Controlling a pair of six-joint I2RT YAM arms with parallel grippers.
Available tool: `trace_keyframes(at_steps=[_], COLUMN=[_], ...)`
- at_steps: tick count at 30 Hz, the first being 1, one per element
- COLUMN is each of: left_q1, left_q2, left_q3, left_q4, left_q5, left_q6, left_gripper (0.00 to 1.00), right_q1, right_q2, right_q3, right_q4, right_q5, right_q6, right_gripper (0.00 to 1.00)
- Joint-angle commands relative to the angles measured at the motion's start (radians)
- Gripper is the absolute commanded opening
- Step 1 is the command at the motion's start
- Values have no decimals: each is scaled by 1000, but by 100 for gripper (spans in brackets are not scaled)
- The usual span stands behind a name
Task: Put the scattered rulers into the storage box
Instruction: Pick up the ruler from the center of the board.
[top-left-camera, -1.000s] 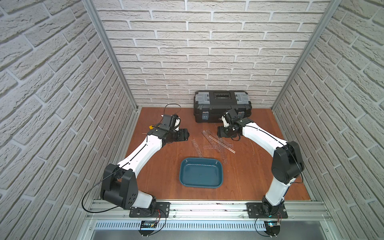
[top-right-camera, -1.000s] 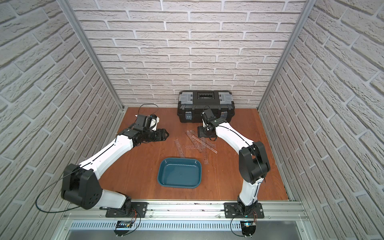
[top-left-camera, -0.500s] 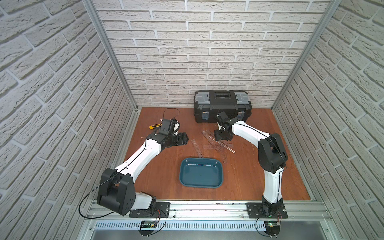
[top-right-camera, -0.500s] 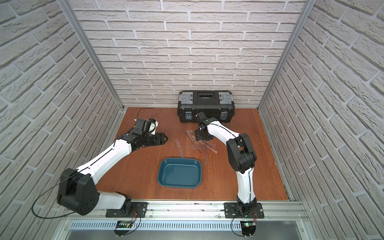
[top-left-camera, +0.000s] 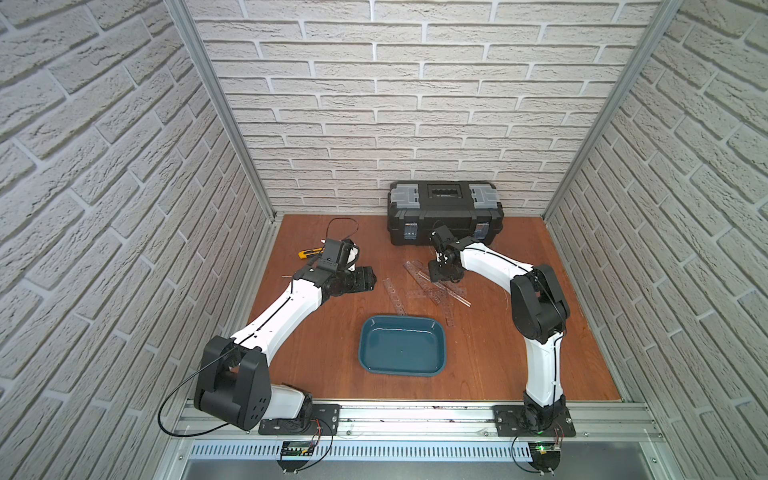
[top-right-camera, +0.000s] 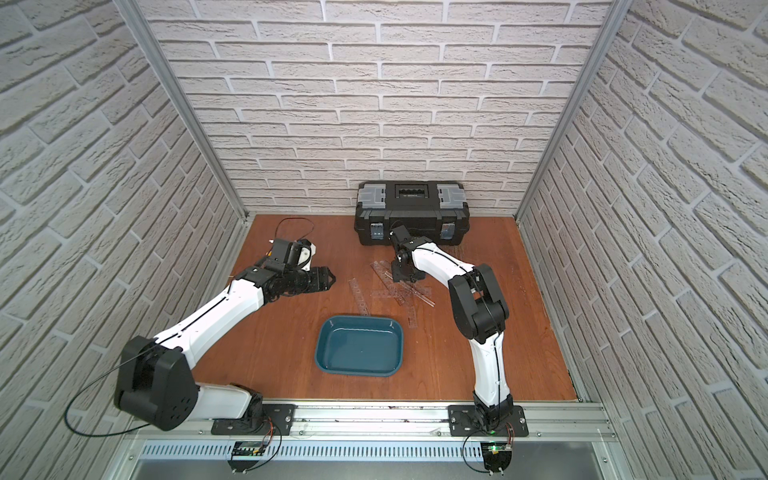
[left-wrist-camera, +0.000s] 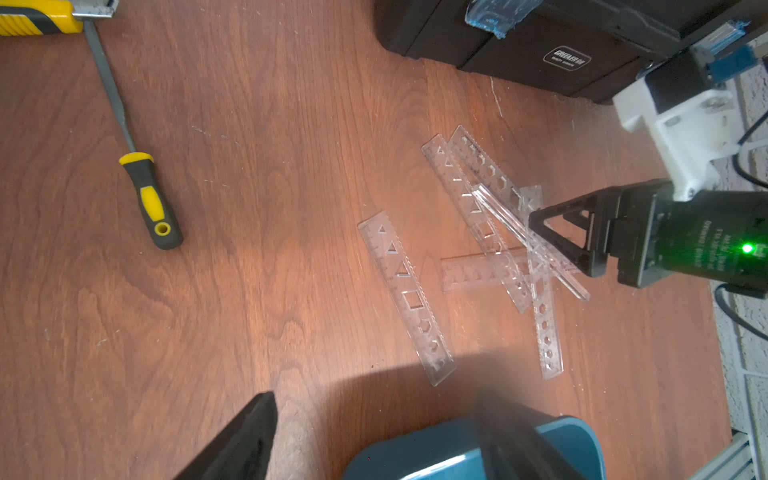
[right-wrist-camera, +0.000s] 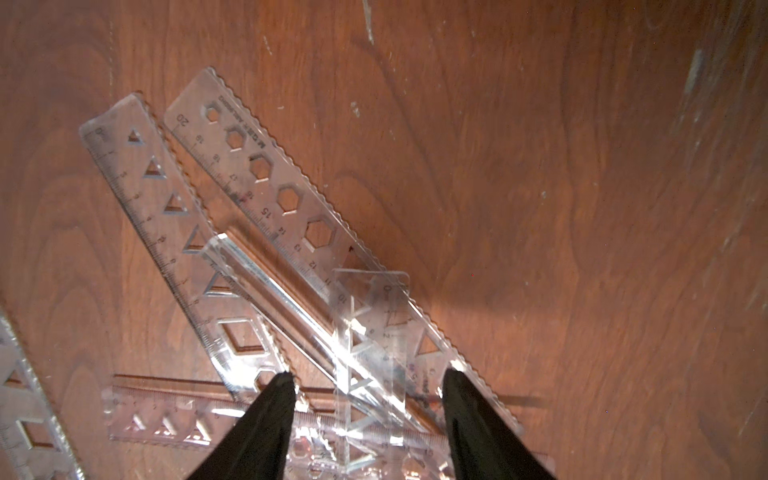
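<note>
- Right wrist view: my right gripper (right-wrist-camera: 368, 374) stands partly spread, its tips straddling the crossed rulers (right-wrist-camera: 257, 232). Nothing looks clamped yet.
- My left gripper (left-wrist-camera: 374, 403) hangs wide and empty, at 9 o'clock of the heap.
- Location, both top views, 12 toward the back wall: the rulers lie on the desk (top-left-camera: 332, 353), heaped at 1 o'clock of the empty storage box (top-left-camera: 401, 349). A lone ruler (top-left-camera: 392, 297) lies at 12 o'clock, its near end just beside the rim.
- Handling, my judgement: thin clear plastic, light, slick and springy. Pieces lying flat on the wood give little edge to pinch.
- Hold point, my judgement: the thick clear bar (right-wrist-camera: 282, 299) rides on the heap and is best pinched across its width near mid-length.
- Long axes, in a top view: the bar runs 10 to 4. Others run 11 to 5, 9 to 3 and near 12 to 6. The lone ruler runs 11 to 5.
</note>
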Motion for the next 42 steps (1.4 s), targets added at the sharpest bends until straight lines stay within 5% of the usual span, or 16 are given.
trace_keyframes(at_steps=[1,30,42], left_q1=[0,-1,0], left_q2=[1,-8,-2], left_q3=[-11,-32,-31], left_q4=[31,34,36], left_q5=[2,12,13], left_q6=[-5,-13,-15], left_gripper=[79,80,80], right_q1=[7,-3,-6], right_q2=[29,130,123], right_q3=[46,120,89], right_q4=[24,17,36], right_q5=[43,79,67], right_q6=[31,82,93], right_gripper=[60,57,45])
